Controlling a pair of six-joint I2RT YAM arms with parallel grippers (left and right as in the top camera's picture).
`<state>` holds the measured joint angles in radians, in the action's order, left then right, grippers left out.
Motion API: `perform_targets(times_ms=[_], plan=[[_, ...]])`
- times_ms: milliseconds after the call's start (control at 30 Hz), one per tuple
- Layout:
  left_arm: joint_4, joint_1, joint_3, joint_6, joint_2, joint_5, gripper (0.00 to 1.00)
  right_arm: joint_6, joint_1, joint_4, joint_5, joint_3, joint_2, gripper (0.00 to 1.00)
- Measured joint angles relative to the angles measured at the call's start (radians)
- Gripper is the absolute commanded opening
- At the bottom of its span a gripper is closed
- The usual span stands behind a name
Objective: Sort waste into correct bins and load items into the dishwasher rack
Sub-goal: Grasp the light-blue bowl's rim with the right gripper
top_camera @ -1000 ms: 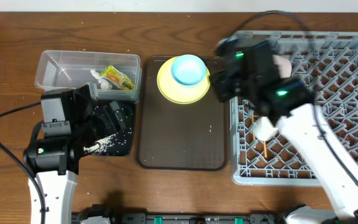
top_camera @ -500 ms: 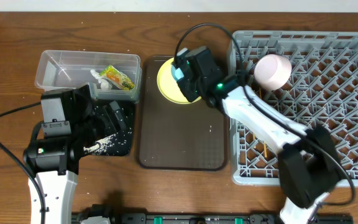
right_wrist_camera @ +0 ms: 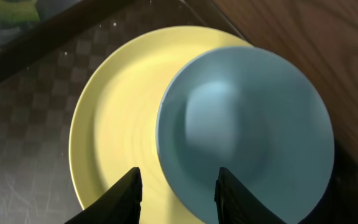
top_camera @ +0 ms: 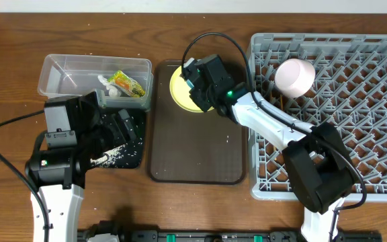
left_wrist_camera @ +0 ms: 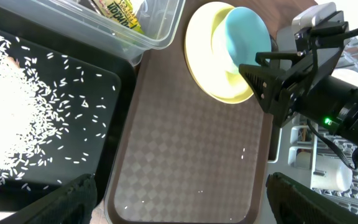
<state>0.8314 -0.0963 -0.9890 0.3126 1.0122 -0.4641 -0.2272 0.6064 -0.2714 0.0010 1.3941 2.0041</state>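
Observation:
The yellow-green plate [top_camera: 179,93] sits at the far end of the brown tray, with the light blue cup [right_wrist_camera: 247,130] on it. My right gripper [top_camera: 199,84] hangs open just above them. In the right wrist view [right_wrist_camera: 178,199] one finger is over the plate [right_wrist_camera: 110,118] and the other over the cup's near edge. The white bowl with the pinkish underside [top_camera: 294,76] lies in the grey rack [top_camera: 375,134]. A small white cup [left_wrist_camera: 331,177] sits in the rack too. The wrapper [top_camera: 127,83] and paper scrap [top_camera: 106,85] lie in the clear tub [top_camera: 62,77]. Rice [left_wrist_camera: 11,112] covers the black tray [top_camera: 133,151]. My left gripper [left_wrist_camera: 179,208] is open and empty. The chopsticks are hidden.
The brown serving tray [top_camera: 197,148] lies between the black tray and the rack, bare but for the plate. My right arm [top_camera: 274,124] crosses the rack's near left corner. A black cable loops above the plate [top_camera: 203,40].
My right arm swung left from over the rack to above the plate and blue cup, uncovering the bowl lying in the rack. The left arm has not moved.

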Motion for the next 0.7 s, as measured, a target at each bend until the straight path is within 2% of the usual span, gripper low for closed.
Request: perform_targets(times_ms=[433, 700], plan=[[0.000, 0.000, 0.000, 0.000, 0.000, 0.000, 0.90, -0.001, 0.003, -0.050, -0.012, 0.000, 0.000, 0.38], [0.000, 0.000, 0.000, 0.000, 0.000, 0.000, 0.90, -0.026, 0.006, -0.018, -0.014, 0.000, 0.018, 0.40]])
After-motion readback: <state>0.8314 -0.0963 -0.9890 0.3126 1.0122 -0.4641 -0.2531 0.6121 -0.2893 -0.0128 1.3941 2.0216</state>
